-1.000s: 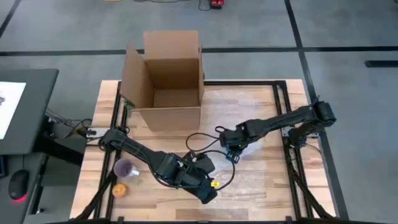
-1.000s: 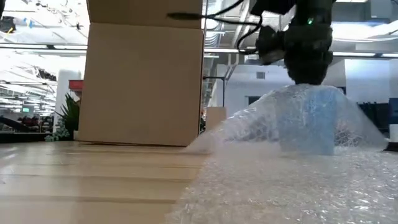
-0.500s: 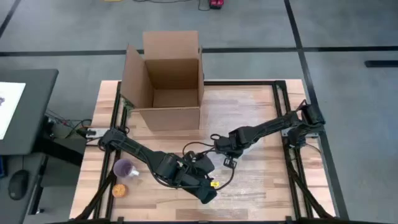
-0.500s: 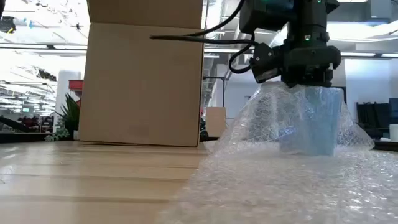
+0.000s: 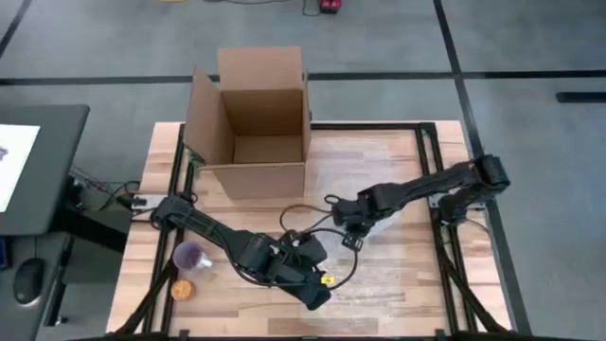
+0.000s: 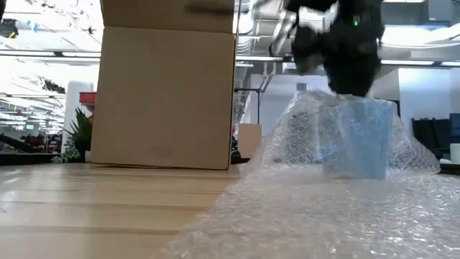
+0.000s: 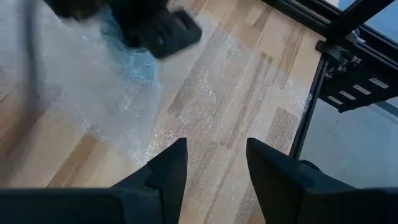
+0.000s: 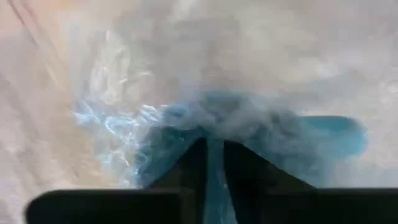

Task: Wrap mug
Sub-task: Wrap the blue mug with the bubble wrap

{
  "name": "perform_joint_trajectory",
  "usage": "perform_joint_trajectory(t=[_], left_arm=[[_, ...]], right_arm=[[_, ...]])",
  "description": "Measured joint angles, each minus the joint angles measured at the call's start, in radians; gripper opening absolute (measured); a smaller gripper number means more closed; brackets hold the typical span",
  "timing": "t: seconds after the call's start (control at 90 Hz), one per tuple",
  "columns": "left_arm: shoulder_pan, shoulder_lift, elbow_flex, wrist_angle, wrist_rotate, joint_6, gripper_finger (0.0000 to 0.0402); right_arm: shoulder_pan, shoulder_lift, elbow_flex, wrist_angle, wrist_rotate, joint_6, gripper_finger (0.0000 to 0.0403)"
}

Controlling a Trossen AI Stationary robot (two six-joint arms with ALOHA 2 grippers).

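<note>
We find no legible writing. Right tool (image 5: 347,224) narrowly pinches bubble wrap (image 6: 338,208) over blue mug (image 6: 357,138); left tool (image 7: 211,163) hangs wide.

Dark jointed arms (image 5: 407,194), looping black cables (image 5: 322,213).

Mug (image 6: 358,138) under bubble wrap (image 6: 316,208)

Wooden table (image 5: 398,284) in a black frame. At the far left stands an open cardboard box (image 5: 254,118), flaps up. A sheet of bubble wrap (image 6: 338,216) spreads over the middle and right, humped up over a blue mug (image 6: 358,138). At the near left corner sit a purple cup (image 5: 192,257) and, just beside it, a small orange object (image 5: 182,290).
</note>
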Motion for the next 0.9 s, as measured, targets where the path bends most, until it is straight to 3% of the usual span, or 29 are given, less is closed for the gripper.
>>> perform_joint_trajectory(t=[0.189,0.333,0.467,0.767,0.9], left_arm=[[0.0,0.0,0.0,0.0,0.0,0.001,0.0146],[0.0,0.0,0.0,0.0,0.0,0.004,0.0146],[0.0,0.0,0.0,0.0,0.0,0.002,0.0146],[0.0,0.0,0.0,0.0,0.0,-0.002,0.0146],[0.0,0.0,0.0,0.0,0.0,-0.003,0.0146]], right_arm=[[-0.029,-0.069,0.037,-0.07,-0.001,0.0,0.0118],[-0.03,-0.08,0.051,-0.106,-0.046,0.016,0.013],[-0.004,-0.046,0.042,-0.105,-0.044,0.026,0.0112],[0.008,0.191,0.037,-0.052,-0.02,0.018,0.0057],[0.008,0.206,0.04,-0.047,-0.021,0.007,0.0049]])
